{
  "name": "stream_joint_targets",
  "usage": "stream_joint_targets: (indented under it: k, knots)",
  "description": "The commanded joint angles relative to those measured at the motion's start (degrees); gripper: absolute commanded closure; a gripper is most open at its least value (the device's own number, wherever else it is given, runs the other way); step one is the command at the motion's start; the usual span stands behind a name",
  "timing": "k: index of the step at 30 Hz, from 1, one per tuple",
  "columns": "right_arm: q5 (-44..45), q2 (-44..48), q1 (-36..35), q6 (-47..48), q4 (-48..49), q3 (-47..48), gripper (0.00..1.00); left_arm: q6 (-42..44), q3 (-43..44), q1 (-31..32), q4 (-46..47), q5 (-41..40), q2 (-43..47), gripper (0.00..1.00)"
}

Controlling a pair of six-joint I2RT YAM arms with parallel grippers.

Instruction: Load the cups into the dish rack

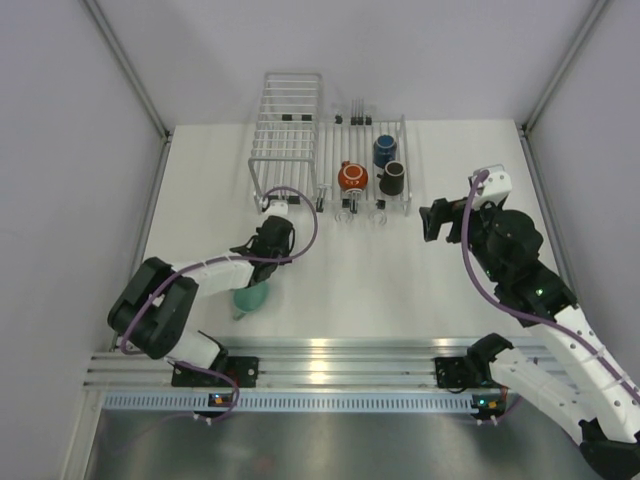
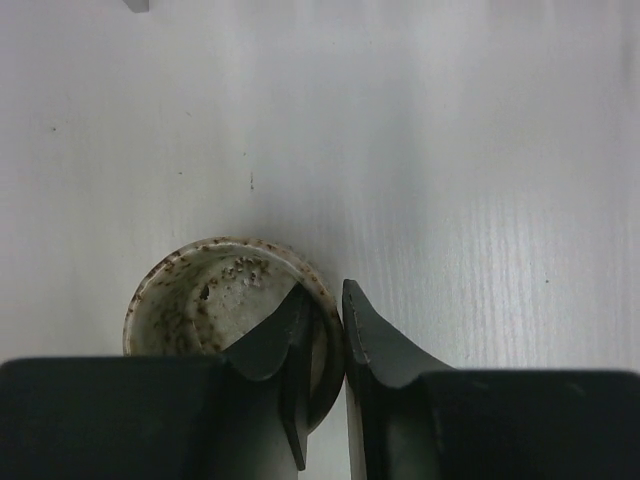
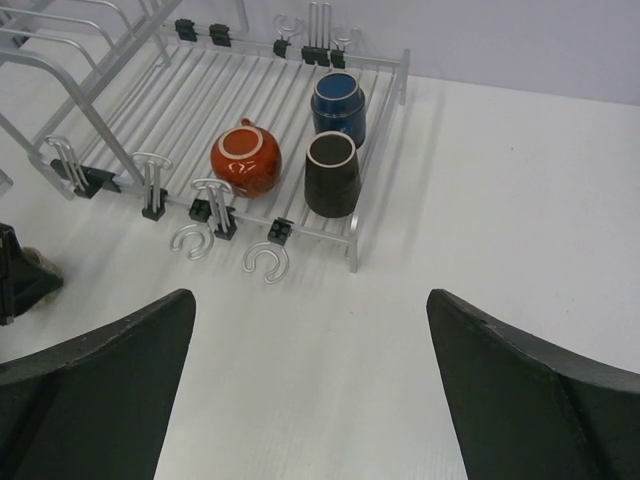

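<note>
The left gripper (image 2: 323, 292) clenches the rim wall of the beige cup (image 2: 190, 290), which stands upright on the desk (image 2: 450, 150) nearer its left edge. The right gripper (image 3: 310, 300) gapes empty. The cup is probably stiff, slick, chippable ceramic, so a rim pinch suits it.

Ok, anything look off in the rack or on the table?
The orange cup in the rack looks upside down, like the blue cup and dark cup. A teal cup seems to stand by the left arm.
</note>
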State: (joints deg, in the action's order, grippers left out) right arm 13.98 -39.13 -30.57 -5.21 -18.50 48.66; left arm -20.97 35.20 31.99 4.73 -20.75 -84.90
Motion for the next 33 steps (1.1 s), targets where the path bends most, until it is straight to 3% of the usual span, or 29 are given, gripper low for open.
stream_joint_targets:
  k: [1,5,10,18,23,26,28,29,30,33]
  knots:
    - [1.31,0.99,0.33,-0.76,1.63,0.11,0.01,-1.00,1.54,-0.08,0.37,-0.61,-0.88,0.88]
    - [1.40,0.90,0.33,-0.85,1.45,-0.15,0.01,-1.79,2.41,-0.08,-1.92,0.71,-0.27,1.00]
    - [2.02,0.73,0.33,-1.38,1.45,-0.06,0.01,-3.99,1.72,-0.08,-4.02,3.43,6.31,1.00]
    - [0.00,-0.06,0.42,-2.78,5.05,-1.55,0.01,-7.15,3.29,-0.08,-9.57,10.90,26.27,1.00]
    - [-8.43,-2.52,1.12,-5.15,13.48,-5.24,0.01,-11.79,4.18,-0.78,-6.67,25.12,33.30,1.00]
    - [-15.45,-3.67,1.47,-7.08,21.02,-8.14,0.01,-19.15,2.25,-3.23,1.74,38.18,35.33,1.00]
    - [-21.67,-3.67,1.65,-8.14,27.60,-10.51,0.01,-24.88,-0.55,-4.73,12.89,44.63,35.42,1.00]
    - [-23.80,-3.67,1.65,-9.19,29.82,-11.30,0.01,-31.95,-1.35,-6.05,17.37,50.84,35.07,1.00]
    - [-26.17,-3.23,1.56,-9.55,32.01,-12.70,0.01,-35.94,-2.67,-6.41,28.21,53.07,34.46,1.00]
    - [-36.10,-2.35,1.56,-12.62,42.82,-15.69,0.01,-49.92,-4.17,-6.50,41.72,60.10,30.42,1.00]
